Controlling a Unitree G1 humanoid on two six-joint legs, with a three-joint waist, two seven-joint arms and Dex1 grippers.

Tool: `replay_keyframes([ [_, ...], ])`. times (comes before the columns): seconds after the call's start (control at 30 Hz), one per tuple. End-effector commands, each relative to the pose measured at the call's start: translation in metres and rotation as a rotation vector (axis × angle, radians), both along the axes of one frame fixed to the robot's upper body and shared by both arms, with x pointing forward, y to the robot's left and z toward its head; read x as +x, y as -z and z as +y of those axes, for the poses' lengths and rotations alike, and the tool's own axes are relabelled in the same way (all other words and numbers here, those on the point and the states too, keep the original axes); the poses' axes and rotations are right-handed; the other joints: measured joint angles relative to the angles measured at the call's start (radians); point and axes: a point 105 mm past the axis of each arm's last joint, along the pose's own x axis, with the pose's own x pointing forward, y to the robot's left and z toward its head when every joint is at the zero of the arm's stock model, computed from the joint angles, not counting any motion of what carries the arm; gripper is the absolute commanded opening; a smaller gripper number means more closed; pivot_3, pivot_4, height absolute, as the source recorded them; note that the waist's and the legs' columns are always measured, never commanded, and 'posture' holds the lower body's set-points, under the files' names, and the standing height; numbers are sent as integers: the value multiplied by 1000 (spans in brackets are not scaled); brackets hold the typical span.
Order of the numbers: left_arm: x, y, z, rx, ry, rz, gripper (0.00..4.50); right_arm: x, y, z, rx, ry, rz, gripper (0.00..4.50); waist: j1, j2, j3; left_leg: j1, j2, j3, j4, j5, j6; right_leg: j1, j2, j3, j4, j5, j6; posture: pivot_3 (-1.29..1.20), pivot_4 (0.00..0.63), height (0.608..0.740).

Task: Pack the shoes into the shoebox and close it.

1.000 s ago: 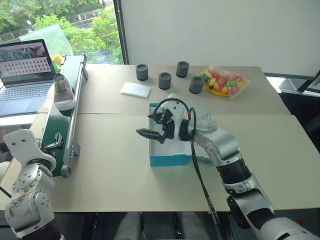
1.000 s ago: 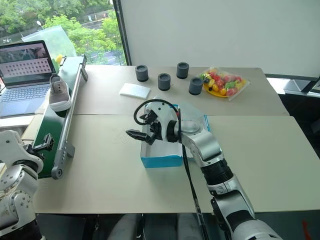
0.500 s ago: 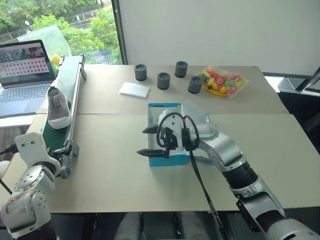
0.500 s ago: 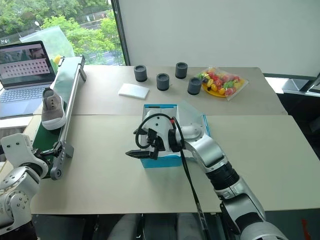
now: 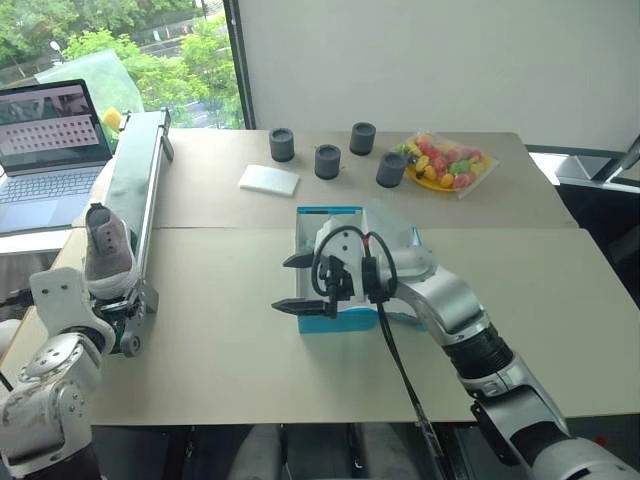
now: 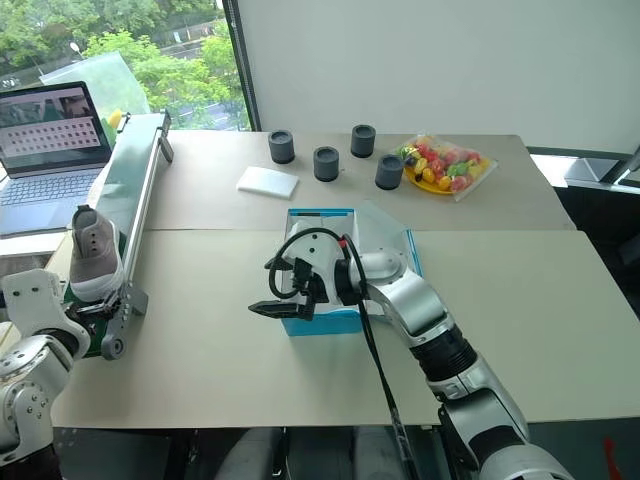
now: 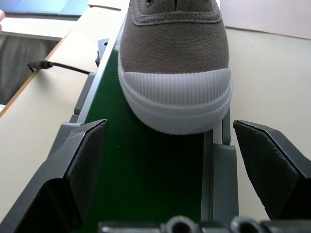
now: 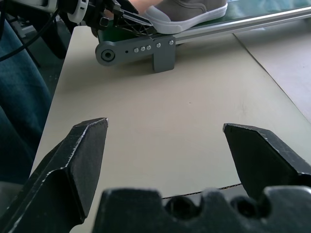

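Observation:
One grey-beige shoe (image 5: pixel 105 252) with a pale sole stands on the green conveyor belt (image 5: pixel 135 180) close to its near end, toe toward me. My left gripper (image 7: pixel 170 133) is open at that end of the belt, and the toe (image 7: pixel 175 92) sits just beyond its fingers, untouched. The turquoise shoebox (image 5: pixel 335 320) lies open in the middle of the table; my right arm hides most of its inside. My right gripper (image 5: pixel 282 285) hangs open and empty just left of the box's front corner, pointing toward the belt.
At the far side of the table stand several black cylinders (image 5: pixel 327 160), a flat white pad (image 5: pixel 270 180) and a plate of coloured fruit in plastic (image 5: pixel 445 165). An open laptop (image 5: pixel 50 140) sits left of the conveyor.
The shoe has ridden down the belt toward me, up to my left gripper. My right gripper drew back from over the box to its front left corner and turned a little.

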Motion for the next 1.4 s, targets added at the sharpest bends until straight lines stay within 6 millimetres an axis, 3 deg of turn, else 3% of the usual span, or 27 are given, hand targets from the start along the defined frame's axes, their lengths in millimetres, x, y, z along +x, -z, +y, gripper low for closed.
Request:
replay_keyframes([
  [0.03, 2, 2, -3, 1, 4, -7, 4450, -4, -17, 0, 56, -4, -44, 4500, 1, 0, 0, 0, 0, 0, 0, 0, 0, 0, 0, 0, 0, 0, 0, 0, 150, 740],
  [0.07, 2, 4, -4, -6, 5, -3, 4450, -4, -17, 0, 59, -2, -44, 4500, 1, 0, 0, 0, 0, 0, 0, 0, 0, 0, 0, 0, 0, 0, 0, 0, 150, 740],
  [0.23, 4, 3, -6, -15, 9, -8, 3113, -3, -24, 0, 89, 14, -36, 4500, 3, 0, 0, 1, 0, 0, 0, 0, 0, 1, 0, 0, 0, 0, 0, 0, 150, 740],
  [0.3, 5, 0, -6, -7, 10, -11, 2834, -2, -24, -1, 90, 24, -36, 4500, 3, 0, 0, 1, 0, 0, 0, 0, 0, 0, 0, 0, 1, 0, -1, 0, 150, 740],
  [0.5, 7, -5, -7, 2, 11, -30, 2548, 0, -23, -3, 86, 37, -34, 4500, 5, 0, 0, 2, 1, 0, 0, 0, 0, 1, 1, 0, 1, 1, -1, 0, 150, 740],
  [0.63, 16, -31, -13, 37, 7, -155, 2517, 3, -22, -3, 81, 53, -34, 4500, 10, 0, 0, 1, 1, 0, 0, 0, 0, 0, 1, 0, 0, 1, -1, 0, 150, 740],
  [0.8, 19, -46, -19, 113, -7, -231, 2517, 7, -21, -4, 78, 74, -34, 4500, 11, 0, 0, 0, 1, 0, 0, 0, 0, -1, 1, 0, 0, 1, -1, 0, 150, 740],
  [0.97, 29, -67, -55, 214, 133, -342, 2517, 27, -32, -4, 174, 184, 50, 4500, 16, 0, 0, 0, 1, 1, 0, 0, 0, 0, 1, 0, 0, 1, -1, 0, 150, 740],
  [1.07, 34, -66, -90, 202, 296, -373, 2517, 63, -47, -9, 395, 369, 458, 4500, 12, 0, 0, 0, 1, 1, 0, 0, 0, -1, 1, 1, 0, 1, -2, 0, 150, 740],
  [1.13, 36, -64, -117, 177, 412, -385, 2517, 64, -52, -4, 466, 326, 691, 4500, 14, 0, 0, 0, 1, 1, 0, 0, -1, -1, 2, 2, 1, 2, -3, 0, 150, 740],
  [1.23, 34, -59, -164, 98, 587, -401, 2517, 61, -54, 1, 479, 275, 885, 4500, 19, 0, 0, -1, 2, 1, -1, -1, 0, -1, 2, 1, -1, 2, -3, 0, 150, 740],
  [1.4, 30, -60, -201, -2, 705, -430, 2517, 60, -53, 2, 462, 273, 952, 4500, 17, 0, 0, -7, 1, 7, -1, -1, 1, -5, 1, 1, -1, 2, -2, 0, 150, 740],
])
